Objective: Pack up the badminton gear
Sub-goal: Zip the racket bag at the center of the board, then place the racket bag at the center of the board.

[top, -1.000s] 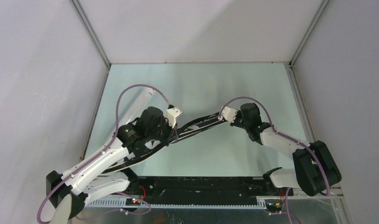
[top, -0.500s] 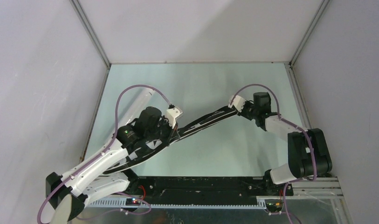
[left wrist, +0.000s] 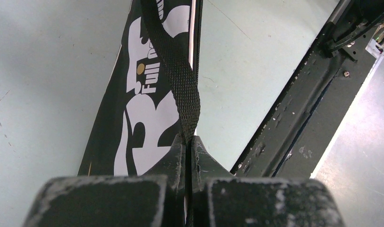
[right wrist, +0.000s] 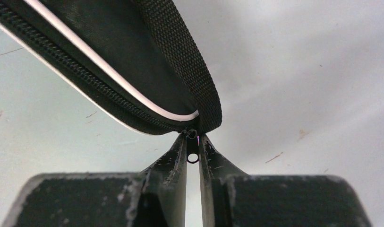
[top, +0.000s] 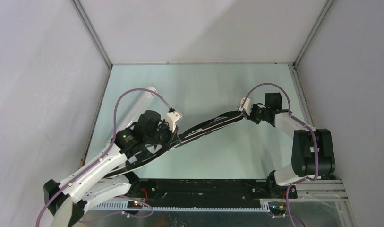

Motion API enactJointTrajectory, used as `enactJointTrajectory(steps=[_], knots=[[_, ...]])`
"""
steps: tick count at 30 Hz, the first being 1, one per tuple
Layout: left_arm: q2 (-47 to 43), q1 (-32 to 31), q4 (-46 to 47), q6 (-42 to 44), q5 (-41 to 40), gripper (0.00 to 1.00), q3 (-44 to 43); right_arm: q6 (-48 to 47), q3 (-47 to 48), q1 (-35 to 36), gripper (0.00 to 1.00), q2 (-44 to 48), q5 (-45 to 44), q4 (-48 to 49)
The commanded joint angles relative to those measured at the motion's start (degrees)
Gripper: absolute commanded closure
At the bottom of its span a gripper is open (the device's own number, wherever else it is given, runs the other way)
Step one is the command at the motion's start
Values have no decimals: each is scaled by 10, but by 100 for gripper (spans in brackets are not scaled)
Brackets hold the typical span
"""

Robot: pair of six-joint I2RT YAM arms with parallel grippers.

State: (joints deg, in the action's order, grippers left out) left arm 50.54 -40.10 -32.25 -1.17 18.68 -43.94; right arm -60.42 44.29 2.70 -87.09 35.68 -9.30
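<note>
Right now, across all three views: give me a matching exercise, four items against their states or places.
Column one:
1. left claw
2. right claw
3. white tube
4. black bag

Column two:
a. shut on the zipper pull at the bag's narrow end
b. stretched out between both claws
c. shut on the webbing strap
d. lying on the left side of the table

Pairs: 1-c, 2-a, 3-d, 4-b.
</note>
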Motion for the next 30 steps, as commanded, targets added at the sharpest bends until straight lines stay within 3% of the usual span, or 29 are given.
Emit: enactJointTrajectory(steps=[1, 4, 6, 8, 9, 11, 15, 17, 19, 22, 24, 26, 30], knots=[[-13, 1, 38, -23, 29, 100, -14, -34, 29, -12, 86, 54, 33, -23], [-17, 1, 66, -35, 34, 100, -7, -42, 29, -18, 84, 72, 38, -48], [-19, 1, 92, -43, 23, 100, 2, -43, 29, -20, 72, 86, 35, -67], [-12, 1, 103, -51, 2, 100, 7, -48, 29, -19, 52, 104, 37, -91], [-8, 1, 105, -52, -6, 100, 7, -49, 29, -20, 16, 112, 44, -100], [7, 1, 115, -58, -18, 100, 0, -50, 29, -21, 3, 142, 56, -120], [35, -3, 149, -65, -40, 100, -14, -15, 29, -22, 1, 242, 75, -125], [50, -18, 157, -57, -63, 100, -26, 52, 24, -39, 1, 286, 65, -71], [72, -36, 171, -40, -93, 100, -36, 169, 5, -44, 1, 338, 13, 25], [108, -61, 254, 2, -145, 100, -35, 446, -25, -46, 1, 421, -167, 169], [150, -65, 320, 31, -129, 100, -40, 580, -41, -48, 1, 463, -242, 207], [202, -65, 388, 41, -59, 100, -51, 678, -52, -50, 1, 501, -268, 201], [311, -66, 504, 34, 37, 100, -87, 728, -65, -50, 1, 558, -256, 127]])
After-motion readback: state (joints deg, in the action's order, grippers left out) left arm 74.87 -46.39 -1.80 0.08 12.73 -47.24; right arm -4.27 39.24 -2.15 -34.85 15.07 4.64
